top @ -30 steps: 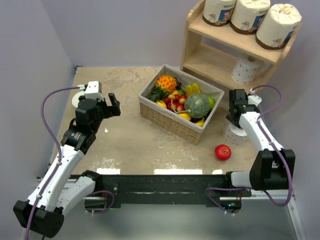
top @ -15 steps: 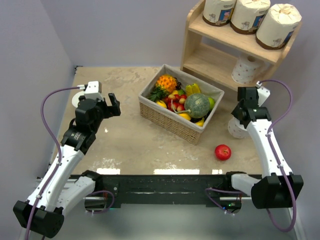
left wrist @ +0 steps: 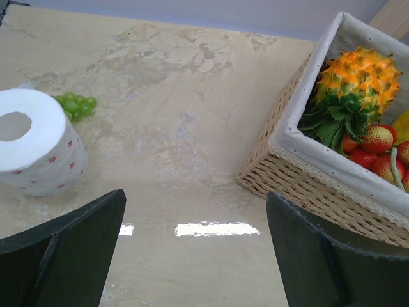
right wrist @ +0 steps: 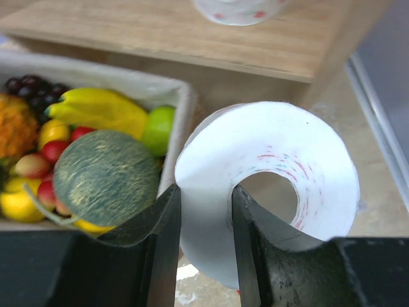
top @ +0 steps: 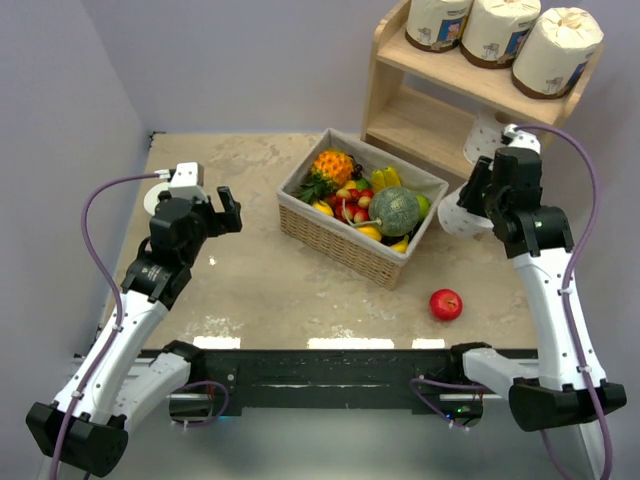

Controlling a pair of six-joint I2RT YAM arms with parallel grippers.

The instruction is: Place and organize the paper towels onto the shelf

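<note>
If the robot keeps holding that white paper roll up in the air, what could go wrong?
The right fingers pinch only one wall of the white roll, with one finger inside its hole. It might slip or swing loose and drop into the fruit basket close by. A dotted roll already stands on the lower board of the shelf, so the carried roll could bump it, or the shelf's wooden side, going in.

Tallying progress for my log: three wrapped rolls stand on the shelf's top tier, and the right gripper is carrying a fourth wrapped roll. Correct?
Not quite: the right gripper holds a bare white roll with faint dots, not a wrapped one, as the right wrist view shows. The three wrapped rolls do stand on the shelf's top tier.
</note>
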